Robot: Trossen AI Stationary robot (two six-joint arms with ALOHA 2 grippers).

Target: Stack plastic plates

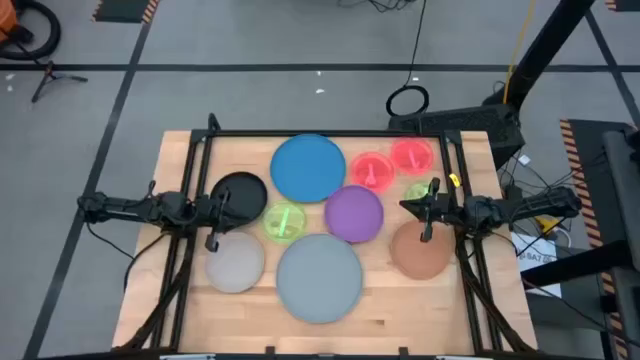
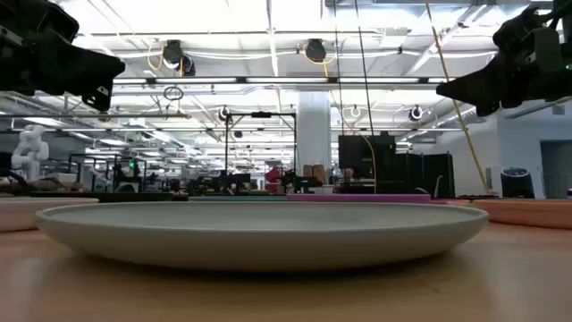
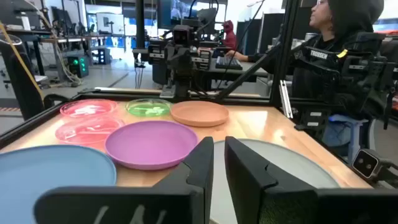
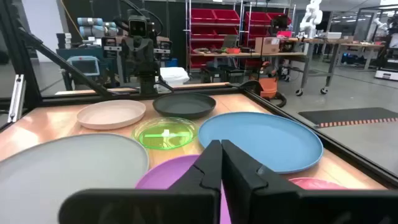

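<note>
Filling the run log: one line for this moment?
left tool: slightly open, above black plate | right tool: shut, above brown plate | plates: unstacked

Right tool (image 4: 221,163) fingers together above brown plate (image 4: 168,177); purple plate (image 4: 261,140) beside.

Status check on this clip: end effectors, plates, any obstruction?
Left end effector slightly open and right end effector shut, both empty, above table edges. Plastic plates all separate, none stacked. Nothing blocking.
</note>
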